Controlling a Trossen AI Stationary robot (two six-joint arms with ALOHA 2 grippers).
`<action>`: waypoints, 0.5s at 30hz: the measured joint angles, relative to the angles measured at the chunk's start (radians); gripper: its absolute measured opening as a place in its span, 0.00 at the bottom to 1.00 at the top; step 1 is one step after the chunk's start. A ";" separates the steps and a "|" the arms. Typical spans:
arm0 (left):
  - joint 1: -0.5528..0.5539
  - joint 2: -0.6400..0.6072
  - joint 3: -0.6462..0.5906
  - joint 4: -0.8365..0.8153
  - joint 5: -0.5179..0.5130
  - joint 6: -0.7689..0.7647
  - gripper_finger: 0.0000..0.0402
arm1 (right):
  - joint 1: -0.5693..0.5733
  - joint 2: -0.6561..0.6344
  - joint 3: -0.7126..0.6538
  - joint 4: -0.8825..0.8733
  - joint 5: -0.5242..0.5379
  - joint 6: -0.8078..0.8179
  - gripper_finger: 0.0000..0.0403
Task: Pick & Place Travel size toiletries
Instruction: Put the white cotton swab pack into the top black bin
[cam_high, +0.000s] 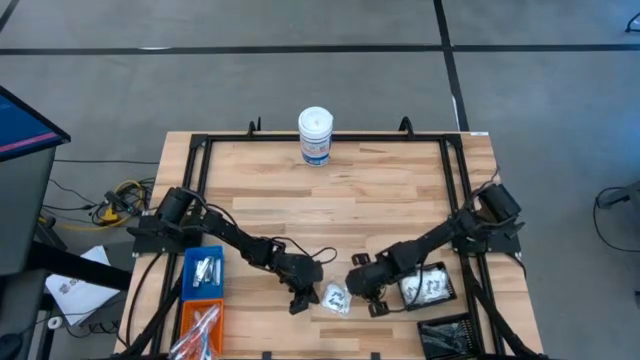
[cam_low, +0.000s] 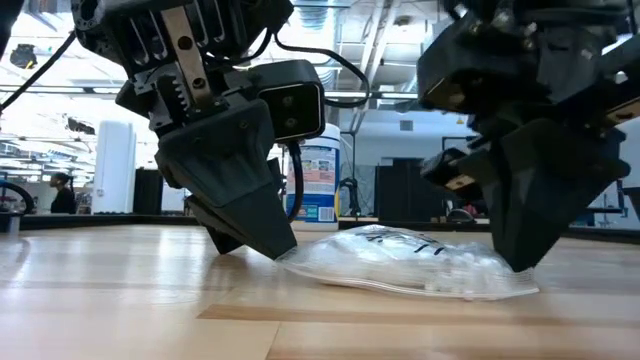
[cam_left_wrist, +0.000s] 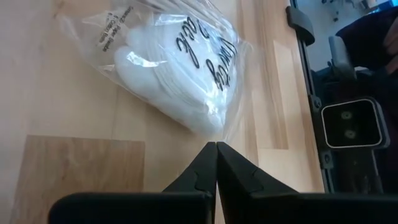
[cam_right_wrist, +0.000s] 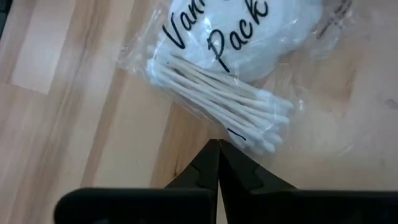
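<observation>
One of the travel size toiletries, a clear crinkly packet (cam_high: 336, 297) of white cotton pads and swabs with black script, lies flat on the wooden table near its front edge. My left gripper (cam_high: 298, 303) stands shut at the packet's left end, slanting down, with its tips at the film's edge (cam_left_wrist: 225, 132). My right gripper (cam_high: 374, 304) stands shut at the packet's right end, by the swabs (cam_right_wrist: 224, 93). In the low view both tips, left (cam_low: 283, 253) and right (cam_low: 520, 265), come down to the table at either end of the packet (cam_low: 400, 262). My left gripper meets the clear film at the packet's left edge (cam_low: 292, 260) with its shut fingertips, slanting down from the table's left. I cannot tell whether film is caught between the fingers. The packet lies flat on the table. My right gripper meets the packet's right end (cam_low: 505, 280) with its shut fingertips, pointing steeply down from the table's right. Loose film beside the swabs (cam_right_wrist: 239, 138) reaches the tips. Whether any film is pinched between them cannot be told.
A tall white canister (cam_high: 315, 135) with a blue label stands at the far edge. A blue bin (cam_high: 205, 272) and an orange bin (cam_high: 200, 325) sit front left. At front right are a black bin holding packets (cam_high: 428, 287) and another black bin (cam_high: 445, 338). Black rails frame the table.
</observation>
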 joint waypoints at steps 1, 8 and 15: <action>0.000 0.000 0.000 0.001 0.001 -0.003 0.00 | -0.006 0.004 0.000 0.006 -0.017 -0.007 0.00; 0.001 0.001 -0.001 0.006 0.028 -0.011 0.00 | -0.044 0.003 0.000 0.045 -0.019 -0.037 0.00; 0.004 0.001 0.007 0.012 0.024 -0.009 0.00 | -0.093 0.003 0.000 0.119 0.044 -0.022 0.00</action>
